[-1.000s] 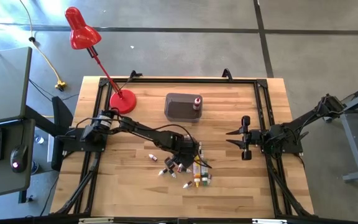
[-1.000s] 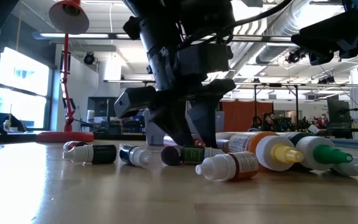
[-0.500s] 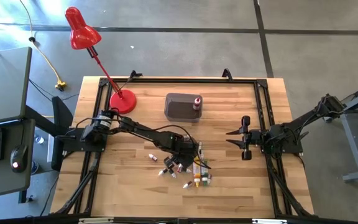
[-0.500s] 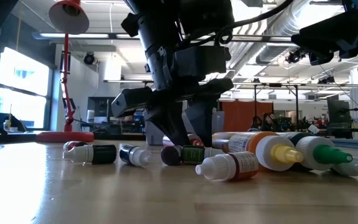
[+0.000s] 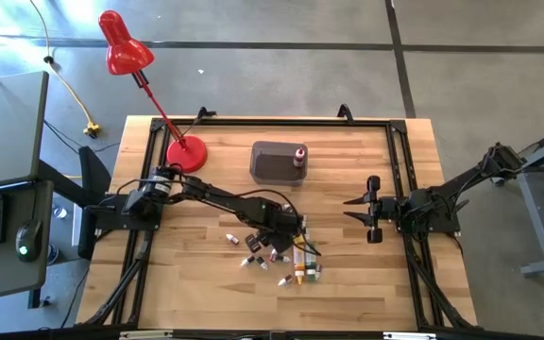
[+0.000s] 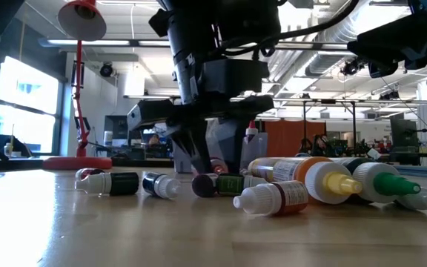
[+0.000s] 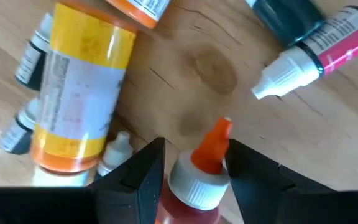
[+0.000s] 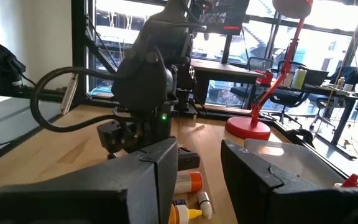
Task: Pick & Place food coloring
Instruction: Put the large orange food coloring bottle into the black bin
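The left gripper (image 5: 274, 242), low centre of the high view, has lifted off the table (image 5: 348, 274) since a second ago, its fingers (image 7: 138, 180) part open around a red food coloring bottle (image 7: 194, 186) with an orange tip. The other food coloring bottles (image 5: 296, 269) lie scattered just below it; one stands in the dark tub (image 5: 274, 162) above. The right gripper (image 5: 355, 213) waits at centre right, fingers apart, empty.

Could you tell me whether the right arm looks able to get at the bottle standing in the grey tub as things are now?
Probably yes. The right hand hangs empty above bare table, and nothing lies between it and the tub where the bottle stands. The left hand is busy down at the bottle pile.
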